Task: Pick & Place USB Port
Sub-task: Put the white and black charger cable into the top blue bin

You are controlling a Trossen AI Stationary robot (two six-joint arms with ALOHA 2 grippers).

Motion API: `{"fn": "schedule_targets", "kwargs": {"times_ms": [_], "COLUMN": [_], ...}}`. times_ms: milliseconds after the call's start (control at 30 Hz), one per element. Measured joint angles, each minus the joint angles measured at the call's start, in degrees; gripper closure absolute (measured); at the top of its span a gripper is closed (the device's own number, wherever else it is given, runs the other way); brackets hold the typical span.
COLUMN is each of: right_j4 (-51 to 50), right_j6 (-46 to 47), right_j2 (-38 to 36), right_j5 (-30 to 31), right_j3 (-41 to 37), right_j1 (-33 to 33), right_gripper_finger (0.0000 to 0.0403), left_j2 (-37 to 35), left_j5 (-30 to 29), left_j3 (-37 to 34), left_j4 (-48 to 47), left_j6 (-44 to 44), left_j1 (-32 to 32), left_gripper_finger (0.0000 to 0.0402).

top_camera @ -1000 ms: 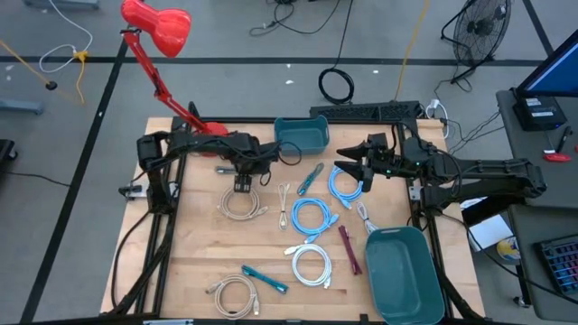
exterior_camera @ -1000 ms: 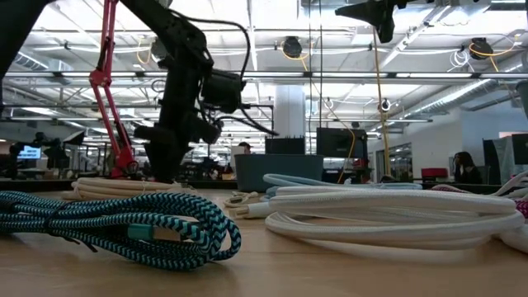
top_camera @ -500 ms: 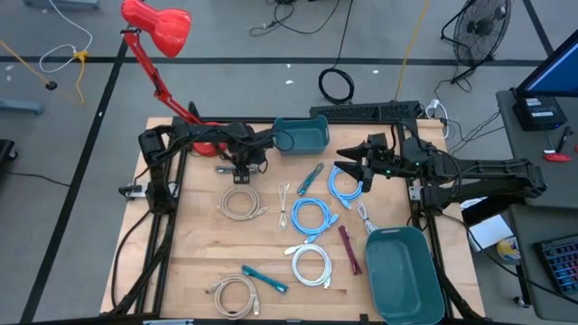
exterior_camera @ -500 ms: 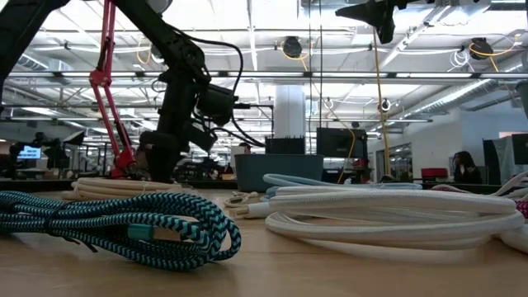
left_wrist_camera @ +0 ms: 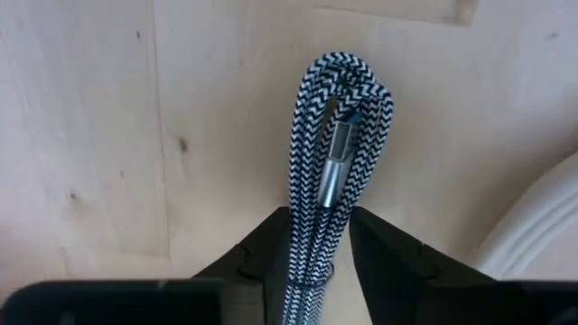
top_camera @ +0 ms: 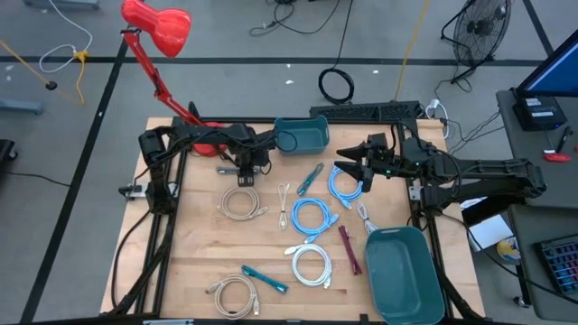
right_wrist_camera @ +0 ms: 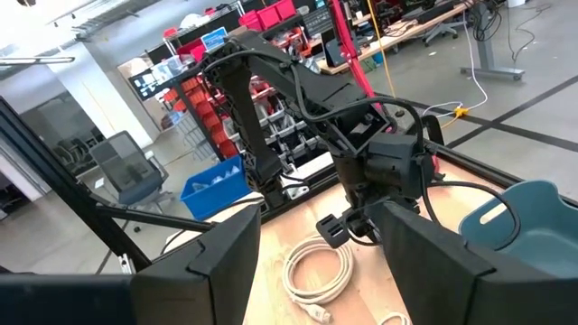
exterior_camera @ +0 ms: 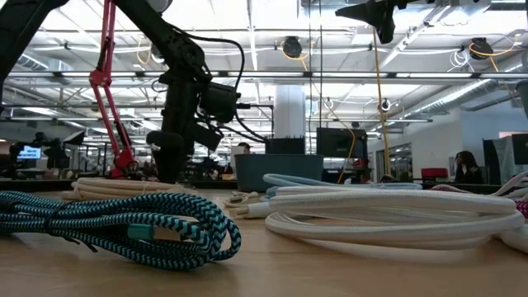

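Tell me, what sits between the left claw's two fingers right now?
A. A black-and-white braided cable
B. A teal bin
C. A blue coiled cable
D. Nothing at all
A: the left wrist view shows the left claw with its fingers on either side of a folded black-and-white braided cable lying on the wooden table.

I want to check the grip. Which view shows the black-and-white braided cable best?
The left wrist view: the braided cable is in the middle of the frame, folded, running between the left claw fingers. In the high view the claw hides it; the low view shows only the claw near the table; the right wrist view shows that arm from afar.
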Motion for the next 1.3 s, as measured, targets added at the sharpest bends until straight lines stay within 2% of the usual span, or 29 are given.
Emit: {"fn": "schedule_targets", "kwargs": {"times_ms": [233,467,733,1000,1133,1300], "right_j4": [0.0,0.0,0.0,0.0,0.0,0.0], "right_j6": [0.0,0.2,1.3,2.4,2.4,2.8], "right_j2": [0.0,0.0,0.0,0.0,0.0,0.0], "right_j5": [0.0,0.0,0.0,0.0,0.0,0.0], "right_j3": [0.0,0.0,0.0,0.0,0.0,0.0], "right_j1": [0.0,0.0,0.0,0.0,0.0,0.0], "right_gripper_finger": [0.0186,0.0186,0.0186,0.0186,0.0186,0.0186], "left_j2": [-0.6,-1.4,-6.0,-14.4,-17.3,-18.5], "left_j5": [-0.5,-1.0,-3.0,-2.9,-1.1,-0.3], "left_j3": [-5.4,-6.5,-7.3,-7.0,-4.9,2.2], "left_j4": [3.4,4.3,3.9,4.2,4.4,5.4], "left_j6": [-1.4,-3.6,-5.7,-8.6,-10.9,-12.6], "left_j1": [0.0,-0.1,0.0,0.0,-0.1,-1.6], "left_gripper_finger": [0.0336,0.0377,0.0372,0.0376,0.0372,0.0374]}}
